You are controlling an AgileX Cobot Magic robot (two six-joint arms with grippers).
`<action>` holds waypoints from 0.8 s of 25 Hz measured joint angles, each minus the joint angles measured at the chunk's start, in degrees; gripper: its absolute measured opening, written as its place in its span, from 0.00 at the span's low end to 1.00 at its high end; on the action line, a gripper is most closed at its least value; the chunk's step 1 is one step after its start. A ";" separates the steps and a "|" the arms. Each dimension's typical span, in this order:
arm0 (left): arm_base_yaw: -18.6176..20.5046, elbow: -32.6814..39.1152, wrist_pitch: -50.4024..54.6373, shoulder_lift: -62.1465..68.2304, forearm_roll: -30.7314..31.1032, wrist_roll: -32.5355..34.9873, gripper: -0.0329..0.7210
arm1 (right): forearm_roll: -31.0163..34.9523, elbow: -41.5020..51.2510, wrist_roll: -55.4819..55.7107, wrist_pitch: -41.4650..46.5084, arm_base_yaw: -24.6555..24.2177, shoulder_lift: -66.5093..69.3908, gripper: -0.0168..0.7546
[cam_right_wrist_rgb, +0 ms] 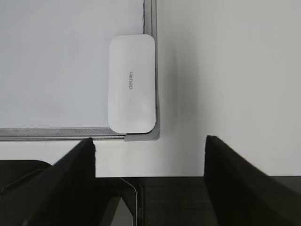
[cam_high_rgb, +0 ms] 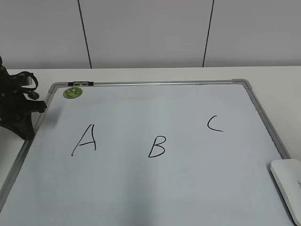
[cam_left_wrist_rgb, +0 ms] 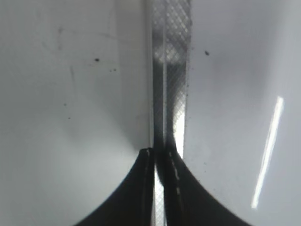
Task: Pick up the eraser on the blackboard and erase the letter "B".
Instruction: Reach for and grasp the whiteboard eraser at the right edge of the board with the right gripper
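Note:
The blackboard (cam_high_rgb: 141, 188) is a pale bluish-white board with a grey frame, lying flat on the table. The black letter "B" (cam_high_rgb: 157, 146) is at its middle, between "A" (cam_high_rgb: 85, 140) and "C" (cam_high_rgb: 214, 123). The white eraser (cam_high_rgb: 289, 185) lies at the board's near right corner; it also shows in the right wrist view (cam_right_wrist_rgb: 131, 83), lying on the frame corner. My right gripper (cam_right_wrist_rgb: 150, 143) is open and empty, short of the board's edge, a little to the right of the eraser. My left gripper (cam_left_wrist_rgb: 160, 155) is shut over the board's left frame strip (cam_left_wrist_rgb: 171, 70); the left arm (cam_high_rgb: 16, 106) sits at the left edge.
A small round green magnet (cam_high_rgb: 72, 92) sits at the board's far left corner beside a black clip (cam_high_rgb: 81, 84) on the frame. White table (cam_high_rgb: 277, 84) surrounds the board; a panelled wall stands behind. The table's dark front edge shows under my right gripper.

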 joint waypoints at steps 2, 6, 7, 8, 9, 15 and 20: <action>0.00 0.00 0.00 0.00 0.00 0.00 0.07 | 0.00 -0.08 0.00 0.00 0.00 3.61 0.71; 0.00 0.00 0.00 0.00 0.13 0.00 0.07 | 1.84 -0.13 0.00 0.34 0.00 9.94 0.71; 0.00 0.00 0.00 0.00 0.13 0.00 0.07 | 2.94 -0.21 0.00 0.46 0.00 12.42 0.71; 0.00 0.00 0.00 0.00 0.13 0.00 0.07 | 3.33 -0.21 0.00 0.46 0.00 13.99 0.71; 0.00 0.00 0.00 0.00 0.13 0.00 0.07 | 3.56 -0.21 0.00 0.46 0.00 15.49 0.72; 0.00 -0.09 0.00 0.00 0.13 0.00 0.08 | 5.37 -0.25 0.00 -3.67 0.99 21.38 0.82; 0.00 -0.09 0.00 0.00 0.13 0.00 0.08 | 8.03 -0.25 -0.21 -4.82 1.10 28.13 0.85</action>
